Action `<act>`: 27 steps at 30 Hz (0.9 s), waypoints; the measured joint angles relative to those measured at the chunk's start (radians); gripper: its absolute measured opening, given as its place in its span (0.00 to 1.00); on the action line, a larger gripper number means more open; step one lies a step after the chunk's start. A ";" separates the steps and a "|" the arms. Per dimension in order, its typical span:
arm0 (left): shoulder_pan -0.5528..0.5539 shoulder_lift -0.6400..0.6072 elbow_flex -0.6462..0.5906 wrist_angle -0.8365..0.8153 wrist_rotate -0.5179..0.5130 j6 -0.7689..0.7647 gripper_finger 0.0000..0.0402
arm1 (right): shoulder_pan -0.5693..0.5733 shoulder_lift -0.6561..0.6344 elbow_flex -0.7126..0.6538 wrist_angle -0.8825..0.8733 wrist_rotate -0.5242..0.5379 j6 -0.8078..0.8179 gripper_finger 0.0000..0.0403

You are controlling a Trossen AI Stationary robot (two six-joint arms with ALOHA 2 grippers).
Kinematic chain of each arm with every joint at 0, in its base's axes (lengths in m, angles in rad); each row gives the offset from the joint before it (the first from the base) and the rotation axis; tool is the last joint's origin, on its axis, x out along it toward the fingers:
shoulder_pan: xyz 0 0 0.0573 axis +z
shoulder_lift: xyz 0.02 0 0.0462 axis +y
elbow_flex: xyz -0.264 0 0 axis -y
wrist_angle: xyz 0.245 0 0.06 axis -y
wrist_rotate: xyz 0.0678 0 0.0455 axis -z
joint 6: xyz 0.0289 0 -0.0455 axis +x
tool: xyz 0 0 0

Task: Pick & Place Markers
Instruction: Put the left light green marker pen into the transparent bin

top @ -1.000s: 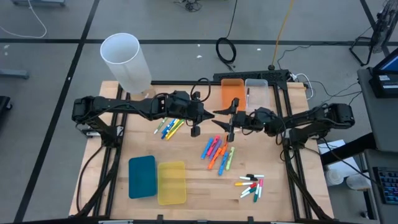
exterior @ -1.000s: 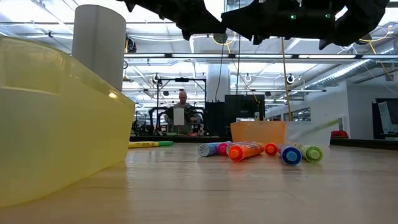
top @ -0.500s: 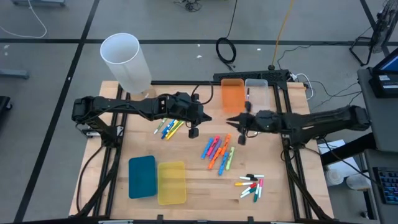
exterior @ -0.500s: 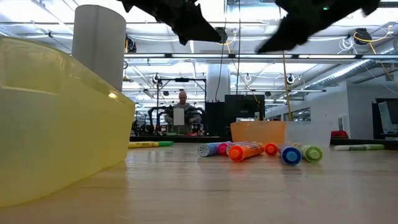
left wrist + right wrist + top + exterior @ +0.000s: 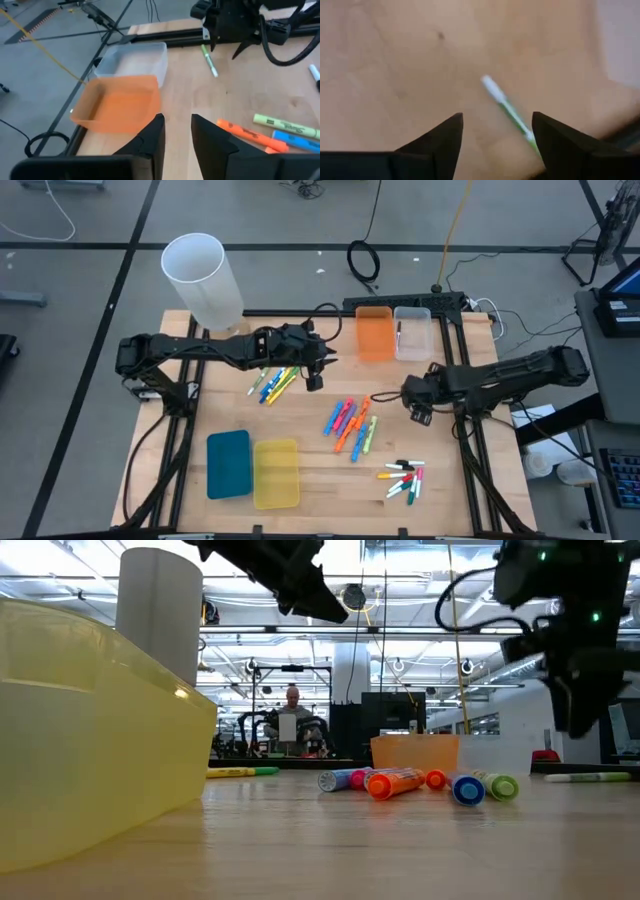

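Pick step in hand. Right gripper [image 5: 495, 131], jaws spread and empty, hangs over the thin white-bodied, green-tipped marker [image 5: 509, 113], apparently lying loose on the wooden table [image 5: 385, 60] just ahead of the jaws. Next: descend astride it and close. Left gripper [image 5: 176, 131], jaws slightly parted and empty, waits short of the orange plastic bin [image 5: 117, 105].

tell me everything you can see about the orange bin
The orange bin is a small rectangular tub of translucent orange plastic with rounded corners and a thin lip. It sits upright at the table's far edge, open side up, right beside a clear bin of the same shape; whether the two touch is unclear. The left wrist view shows nothing in it. No gripper touches it.
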 joint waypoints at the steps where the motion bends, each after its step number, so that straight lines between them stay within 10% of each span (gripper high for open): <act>1: 0.001 0.000 0.000 -0.011 0.000 0.000 0.27 | -0.016 0.007 -0.025 0.037 -0.020 -0.016 0.57; 14: 0.001 0.000 0.000 -0.047 -0.008 0.074 0.31 | -0.262 0.160 -0.053 0.104 -0.152 -0.133 0.47; 27: 0.001 0.000 0.000 -0.092 -0.009 0.091 0.31 | -0.263 0.376 -0.049 0.113 -0.254 -0.165 0.39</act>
